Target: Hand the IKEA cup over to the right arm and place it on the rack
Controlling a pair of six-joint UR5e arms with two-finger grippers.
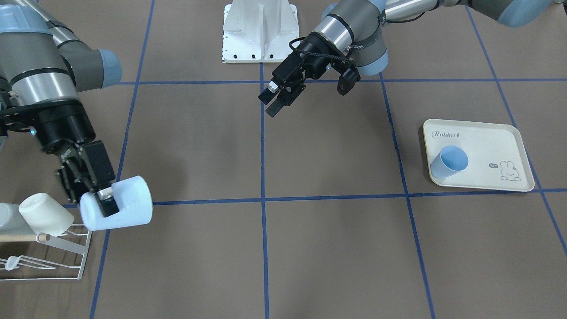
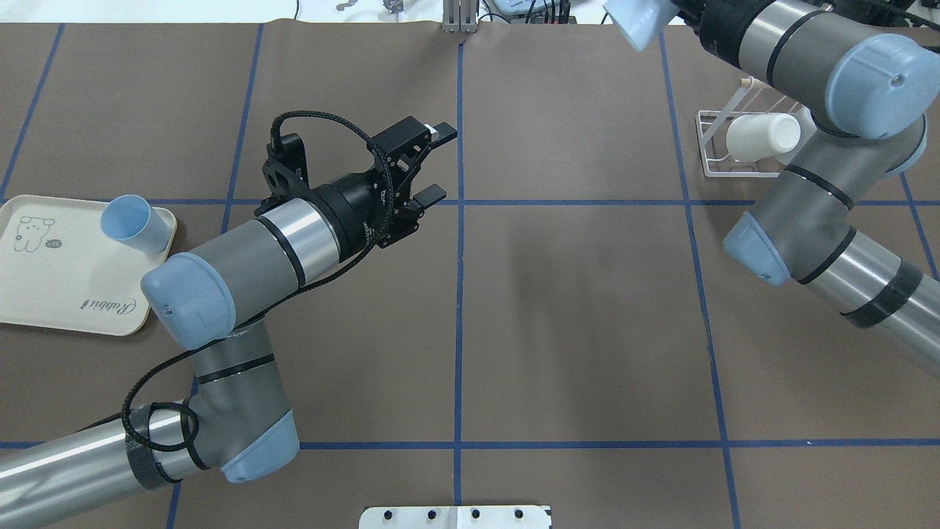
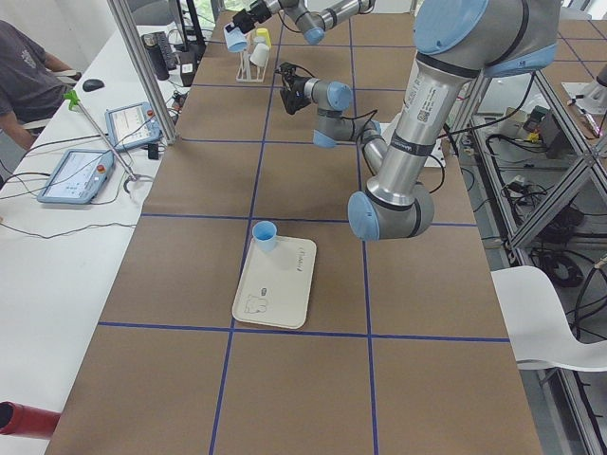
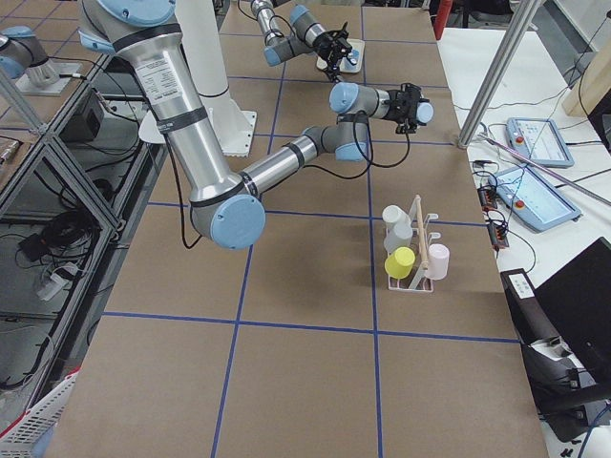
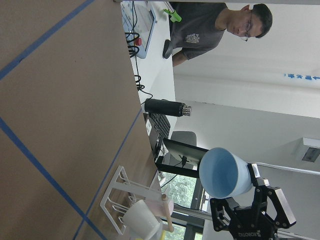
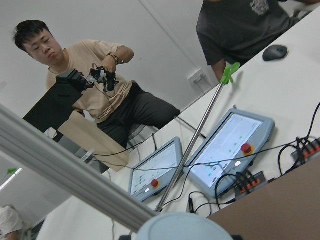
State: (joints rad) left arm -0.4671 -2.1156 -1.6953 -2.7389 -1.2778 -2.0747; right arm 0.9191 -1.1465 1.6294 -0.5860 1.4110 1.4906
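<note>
Two grippers, one cup in transit; entries follow.

1. Right gripper (image 1: 106,201): my fingers are closed on the IKEA cup (image 1: 133,201). It is pale blue and held on its side off the table, with its mouth turned toward my left gripper (image 1: 275,100).
2. Left gripper: my fingers stand wide apart with nothing between them, over the middle of the table and well apart from the cup.
3. Rack (image 1: 83,261): white wire, with a wooden dowel (image 1: 17,238) along it, well below and to the side of my right fingers. A white cup (image 1: 44,215) sits tilted on it, well below the cup I hold; the two do not touch.
4. Tray (image 1: 487,146): cream with a rabbit print, far off beyond my left fingers, carrying a second blue cup (image 1: 449,163).

Status, as I judge it: the handover counts as done, since the cup is in my right grip and my left is free. Outstanding: bring the cup over a free prong, turn it mouth down, lower it on, and open my right fingers. The cup is not yet on the rack.
</note>
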